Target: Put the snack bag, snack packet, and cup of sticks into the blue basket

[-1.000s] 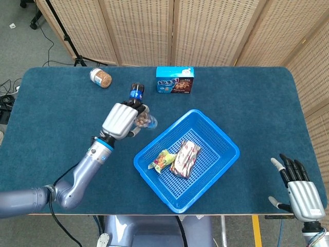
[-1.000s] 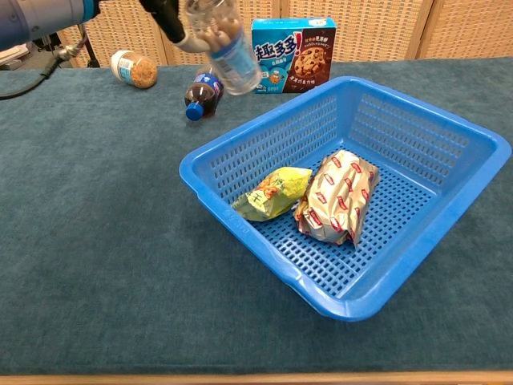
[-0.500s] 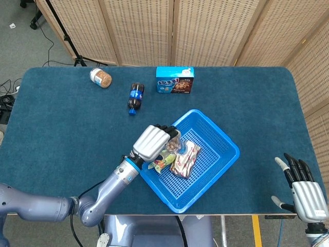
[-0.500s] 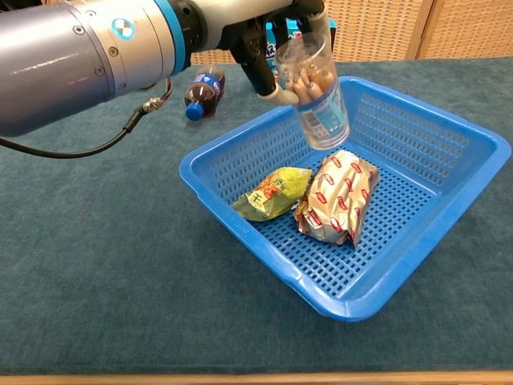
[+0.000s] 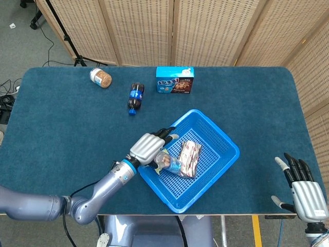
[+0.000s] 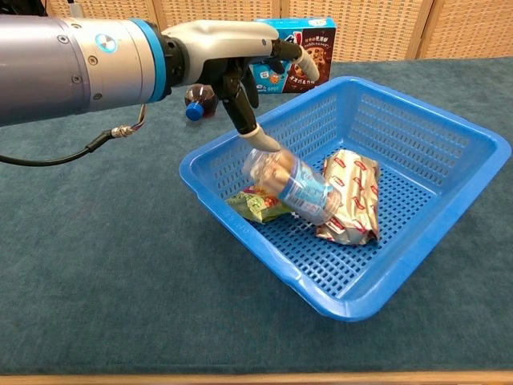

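The clear cup of sticks (image 5: 167, 162) (image 6: 290, 184) lies on its side inside the blue basket (image 5: 226, 136) (image 6: 449, 120). It rests across the green snack bag (image 6: 255, 204) and against the silver-red snack packet (image 5: 187, 158) (image 6: 351, 200). My left hand (image 5: 149, 146) (image 6: 232, 60) hovers over the basket's left rim with its fingers spread and nothing held; one fingertip (image 6: 264, 144) ends right at the cup's mouth. My right hand (image 5: 303, 190) stays at the table's near right corner, fingers apart and empty.
A cola bottle (image 5: 135, 96) (image 6: 200, 96) lies behind the basket on the left. A blue cookie box (image 5: 175, 80) (image 6: 292, 48) stands at the back middle, and a small jar (image 5: 100, 78) sits at the back left.
My left hand carried the cup from near the cola bottle over the basket, lowered it and let it go. The cup now lies on the snack bag; the right hand has barely moved.
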Controlling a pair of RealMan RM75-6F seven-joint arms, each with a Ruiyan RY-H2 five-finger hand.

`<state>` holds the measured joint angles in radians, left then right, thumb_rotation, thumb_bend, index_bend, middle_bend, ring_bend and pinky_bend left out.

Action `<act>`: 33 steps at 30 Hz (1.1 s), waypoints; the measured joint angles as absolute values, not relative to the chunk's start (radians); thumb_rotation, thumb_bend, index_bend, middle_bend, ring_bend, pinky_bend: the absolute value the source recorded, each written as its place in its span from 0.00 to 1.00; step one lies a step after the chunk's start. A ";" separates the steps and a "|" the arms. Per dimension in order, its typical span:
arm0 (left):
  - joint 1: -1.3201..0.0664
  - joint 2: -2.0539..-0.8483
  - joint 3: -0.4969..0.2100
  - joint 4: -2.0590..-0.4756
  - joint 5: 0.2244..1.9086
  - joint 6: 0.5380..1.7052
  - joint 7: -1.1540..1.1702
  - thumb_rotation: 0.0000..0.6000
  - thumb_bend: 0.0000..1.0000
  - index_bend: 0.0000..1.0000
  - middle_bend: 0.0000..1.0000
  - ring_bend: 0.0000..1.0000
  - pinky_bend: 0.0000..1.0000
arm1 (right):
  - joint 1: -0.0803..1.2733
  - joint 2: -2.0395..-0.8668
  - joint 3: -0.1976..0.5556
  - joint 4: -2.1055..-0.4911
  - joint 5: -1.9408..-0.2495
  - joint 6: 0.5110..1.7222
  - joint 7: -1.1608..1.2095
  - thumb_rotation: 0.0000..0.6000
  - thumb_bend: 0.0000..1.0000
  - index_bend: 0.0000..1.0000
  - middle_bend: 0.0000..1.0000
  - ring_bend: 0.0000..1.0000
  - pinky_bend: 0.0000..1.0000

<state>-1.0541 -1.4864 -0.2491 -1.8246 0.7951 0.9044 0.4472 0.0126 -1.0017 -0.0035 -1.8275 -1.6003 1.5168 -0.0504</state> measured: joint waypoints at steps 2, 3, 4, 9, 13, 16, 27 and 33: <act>-1.050 -1.475 -0.246 -1.824 0.798 0.900 0.435 1.00 0.16 0.02 0.00 0.00 0.19 | 0.013 -1.003 -0.003 -1.828 -1.600 1.516 -0.053 1.00 0.13 0.09 0.00 0.00 0.00; -1.048 -1.465 -0.244 -1.824 0.798 0.897 0.428 1.00 0.15 0.00 0.00 0.00 0.17 | 0.013 -1.003 -0.004 -1.828 -1.600 1.516 -0.055 1.00 0.13 0.09 0.00 0.00 0.00; -1.045 -1.458 -0.244 -1.825 0.798 0.895 0.422 1.00 0.15 0.00 0.00 0.00 0.15 | 0.012 -1.003 -0.004 -1.829 -1.600 1.516 -0.056 1.00 0.13 0.09 0.00 0.00 0.00; -1.014 -1.404 -0.237 -1.833 0.824 0.898 0.373 1.00 0.12 0.00 0.00 0.00 0.04 | 0.011 -1.004 -0.004 -1.829 -1.602 1.519 -0.060 1.00 0.13 0.09 0.00 0.00 0.00; -0.965 -1.347 -0.224 -1.842 0.874 0.910 0.317 1.00 0.09 0.00 0.00 0.00 0.00 | 0.012 -1.006 -0.003 -1.828 -1.599 1.516 -0.063 1.00 0.13 0.09 0.00 0.00 0.00; -0.914 -1.298 -0.206 -1.843 0.929 0.935 0.277 1.00 0.08 0.00 0.00 0.00 0.00 | 0.014 -1.009 -0.003 -1.827 -1.597 1.510 -0.071 1.00 0.13 0.09 0.00 0.00 0.00; -0.657 -1.144 -0.036 -1.752 1.178 1.170 0.247 1.00 0.08 0.00 0.00 0.00 0.00 | 0.026 -1.040 0.003 -1.822 -1.564 1.479 -0.146 1.00 0.13 0.09 0.00 0.00 0.00; -0.488 -1.120 0.037 -1.710 1.238 1.328 0.203 1.00 0.09 0.00 0.00 0.00 0.00 | 0.032 -1.059 0.012 -1.814 -1.538 1.466 -0.189 1.00 0.13 0.09 0.00 0.00 0.00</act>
<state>-0.4880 -1.1204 0.0369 -1.7097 1.2378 1.3275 0.2031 0.0321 -1.0594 0.0118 -1.8137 -1.5379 1.4658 -0.1892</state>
